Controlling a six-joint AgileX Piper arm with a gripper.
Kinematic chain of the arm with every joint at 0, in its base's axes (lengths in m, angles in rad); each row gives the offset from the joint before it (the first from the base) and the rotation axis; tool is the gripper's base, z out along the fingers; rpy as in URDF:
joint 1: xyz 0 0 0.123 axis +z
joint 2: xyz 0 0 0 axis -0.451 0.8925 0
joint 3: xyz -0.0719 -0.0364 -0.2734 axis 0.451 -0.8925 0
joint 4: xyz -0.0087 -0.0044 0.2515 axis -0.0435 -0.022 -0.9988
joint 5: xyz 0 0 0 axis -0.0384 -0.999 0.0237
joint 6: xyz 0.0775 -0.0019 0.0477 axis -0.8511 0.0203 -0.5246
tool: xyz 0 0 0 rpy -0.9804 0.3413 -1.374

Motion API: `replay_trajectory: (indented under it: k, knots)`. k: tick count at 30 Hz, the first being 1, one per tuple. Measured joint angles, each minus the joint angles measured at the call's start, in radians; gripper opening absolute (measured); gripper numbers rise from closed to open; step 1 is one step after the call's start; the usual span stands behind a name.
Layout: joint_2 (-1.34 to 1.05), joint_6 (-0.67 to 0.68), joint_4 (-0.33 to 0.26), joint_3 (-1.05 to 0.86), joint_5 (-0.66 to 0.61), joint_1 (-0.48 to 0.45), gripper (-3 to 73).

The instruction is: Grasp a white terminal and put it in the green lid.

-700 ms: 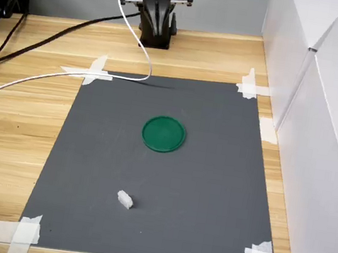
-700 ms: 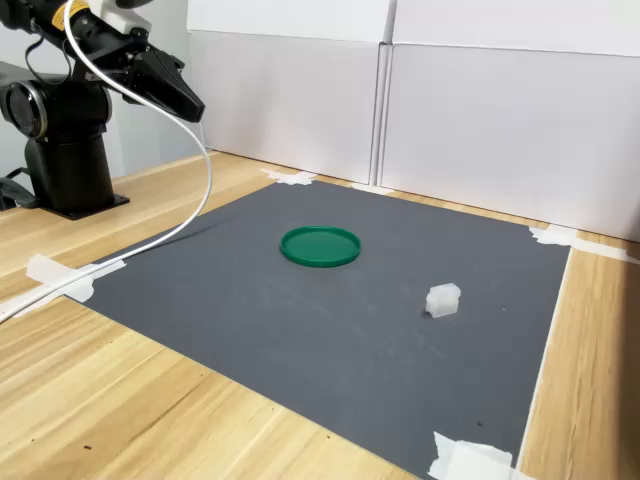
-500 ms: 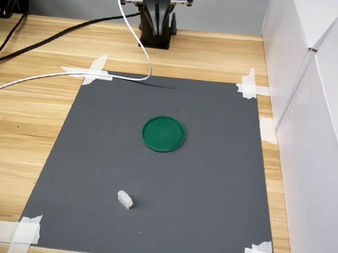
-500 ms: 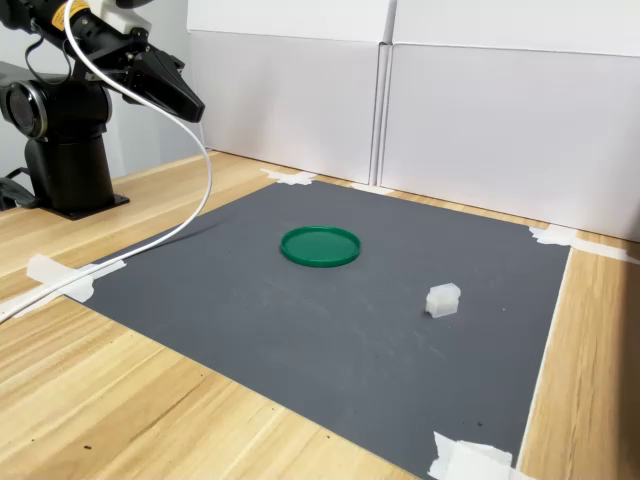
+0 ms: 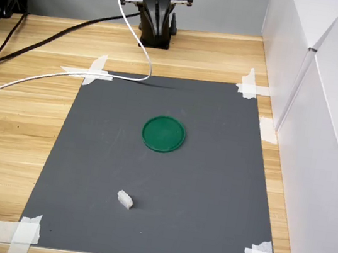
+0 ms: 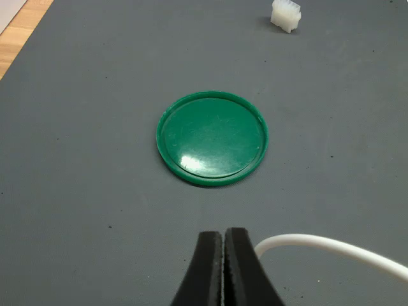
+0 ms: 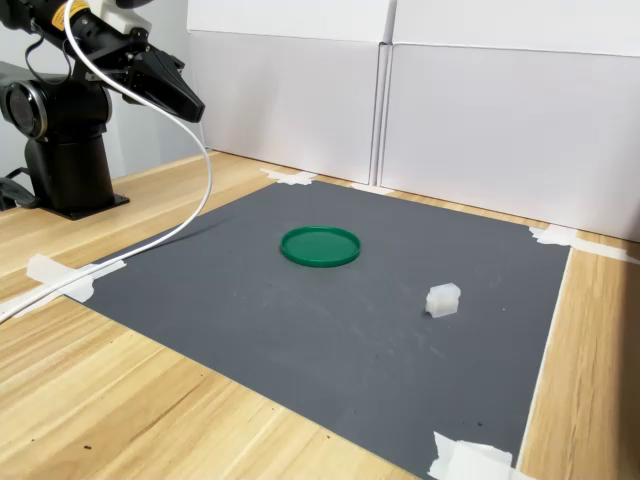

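Wooden tabletop (image 5: 22,130) under a taped-down dark grey mat (image 5: 210,190) is your workspace. Your tiny white translucent plastic terminal (image 5: 124,200) lies on the mat well beyond the claw, past the flat round dark-green plastic lid (image 5: 164,133) (lid sits between the two, empty). Your black claw (image 6: 223,271) hangs raised near the arm's base, jaws pressed together on nothing, a white cable (image 7: 196,195) looping just beside it.
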Motion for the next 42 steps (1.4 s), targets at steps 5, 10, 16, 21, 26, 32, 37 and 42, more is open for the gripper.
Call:
replay_trajectory:
  k: [5, 10, 16, 21, 26, 32, 37, 42]
  knots:
    - [0.051, 0.0, -0.02, 0.005, -0.009, 0.0, -1.5]
    - [0.162, 0.001, -0.02, 0.071, -0.041, 0.0, -1.5]
    - [0.346, 0.001, -0.003, 0.165, -0.026, 0.0, -1.5]
    - [0.524, 0.004, 0.115, 0.264, -0.018, 0.0, -1.5]
    - [0.703, 0.09, 0.204, 0.368, -0.012, 0.0, -1.5]
    - [0.901, 0.267, 0.224, 0.498, -0.06, 0.0, -1.5]
    - [1.026, 0.308, 0.23, 0.596, -0.102, 0.0, -1.5]
    - [1.143, 0.332, 0.264, 0.713, -0.176, 0.0, -1.5]
